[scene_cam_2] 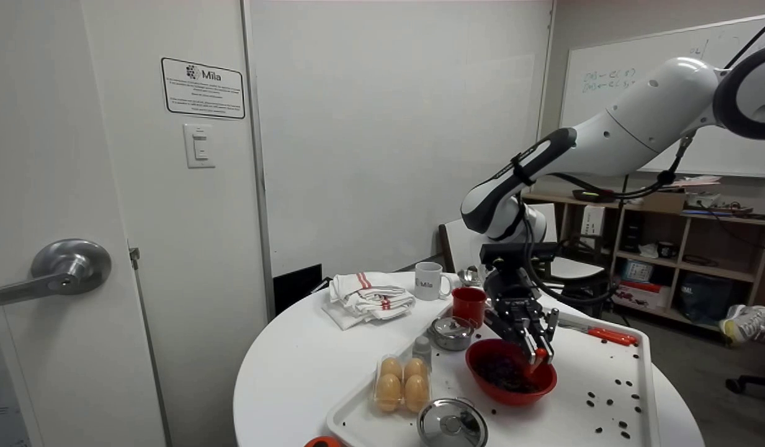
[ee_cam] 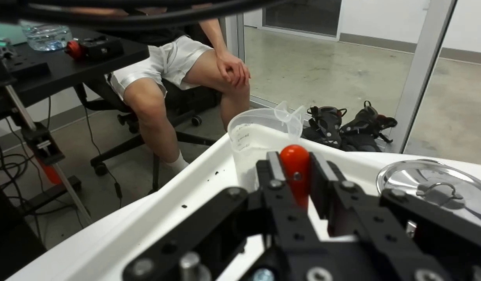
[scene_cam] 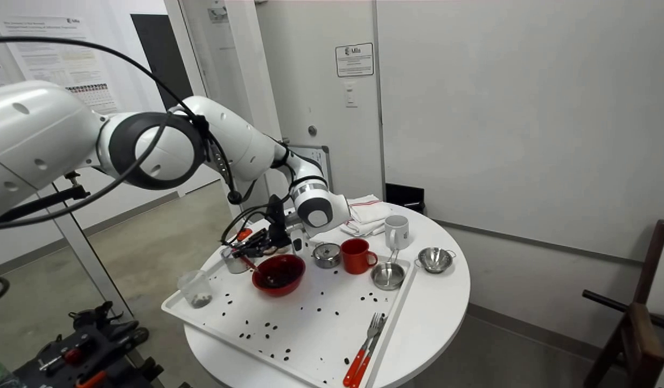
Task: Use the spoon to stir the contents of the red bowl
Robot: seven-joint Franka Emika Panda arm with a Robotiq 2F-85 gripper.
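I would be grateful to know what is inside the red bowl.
Dark contents lie in the red bowl, and a red-handled utensil held in the gripper reaches down into it. What lies beneath the contents is covered, and the utensil's lower end cannot be made out.

In an exterior view, the red bowl [scene_cam: 280, 291], holding dark bits [scene_cam: 280, 276], stands upright toward the table's [scene_cam: 442, 302] left edge; the red-handled spoon [scene_cam: 249, 263] leans inside.

Both exterior views look down from a short way off, sharing the red bowl [scene_cam: 280, 290]; in an exterior view the fork [scene_cam: 362, 354] lies nearer than the bowl, in an exterior view the silver lid [scene_cam_2: 451, 424]. The wrist view, close behind the gripper [ee_cam: 297, 168], faces a seated person [ee_cam: 189, 58].
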